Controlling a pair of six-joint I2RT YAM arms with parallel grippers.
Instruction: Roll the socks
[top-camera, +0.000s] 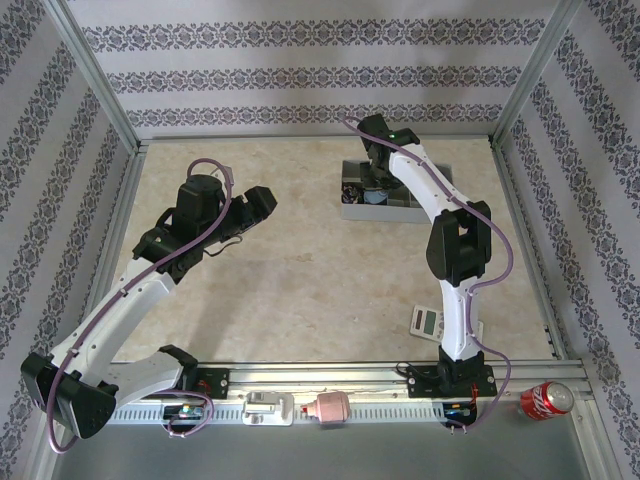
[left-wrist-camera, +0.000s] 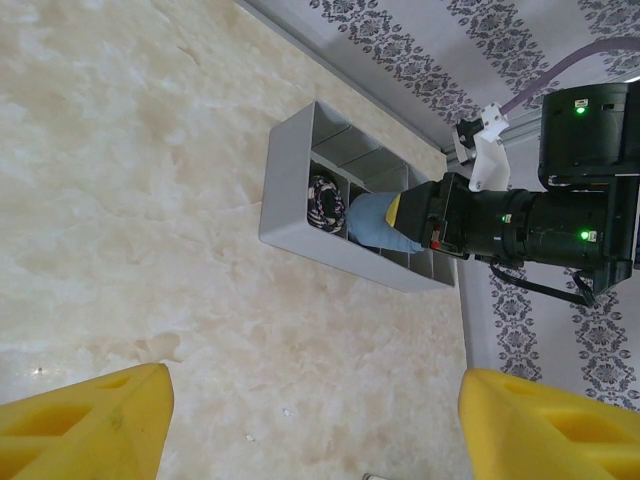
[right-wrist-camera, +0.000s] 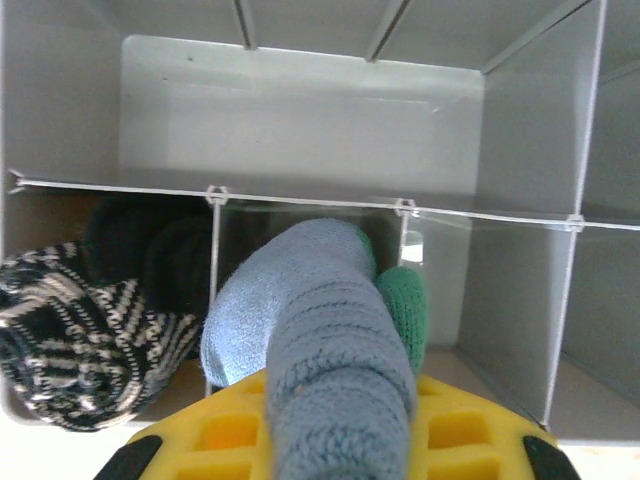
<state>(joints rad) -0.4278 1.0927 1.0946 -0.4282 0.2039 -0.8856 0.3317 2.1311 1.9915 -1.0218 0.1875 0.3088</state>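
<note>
Camera up top first: the right arm reaches across the table (top-camera: 300, 290) and the right gripper (top-camera: 377, 190) is down in a grey divider box (top-camera: 400, 212) at the far side. There's something bluish at its tip, probably the sock, but it's too small to be sure from up here. The left gripper (top-camera: 258, 203) hangs over bare table left of the box, well apart from it. A grey calculator (top-camera: 427, 321) lies near the right arm's base, and a red soda can (top-camera: 545, 400) is upright on the near ledge.

Left wrist cam: the yellow fingers (left-wrist-camera: 85, 425) are spread wide with nothing between them. Across the table, the black striped sock (left-wrist-camera: 325, 203) is balled up in one compartment. The blue sock (left-wrist-camera: 372, 222) is in the next one, pinched in the right gripper.

Right wrist cam: the blue sock comes up out of the yellow pads (right-wrist-camera: 220, 435), which are clamped on it. Its green toe (right-wrist-camera: 405, 305) pokes out on the right. It sits at the middle compartment of the near row, and the black striped sock fills the compartment just left of it.
</note>
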